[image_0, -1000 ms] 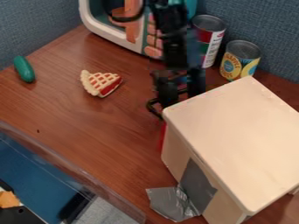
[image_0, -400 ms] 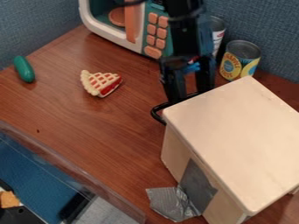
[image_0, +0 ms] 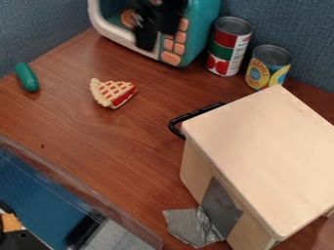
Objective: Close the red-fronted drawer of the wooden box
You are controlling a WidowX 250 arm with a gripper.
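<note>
And on the far left, a green toy vegetable [image_0: 27,77] lies by the tabletop's [image_0: 85,127] upper-left edge; below it, a clear plastic wall [image_0: 78,193] runs diagonally across the lower left. Moving right, here's the pie slice [image_0: 113,93], with a stretch of wood between it and the wall. Up above, the gripper [image_0: 155,36] hangs at the front of the toy microwave [image_0: 201,31], the thing nearest it, in the tabletop's back corner. It's blurred: clenched or released, I can't tell, nor whether it touches the microwave. Down and right of it, well apart, a black handle [image_0: 196,113] pokes out beside the pale box [image_0: 261,151], with open wood between handle and pie. Silvery sheeting [image_0: 192,227] lies at the box's lower left. Finally, a red-and-green can [image_0: 225,39] and a yellow-labelled can [image_0: 261,73] stand upright along the back edge, tight quarters behind the box!
</note>
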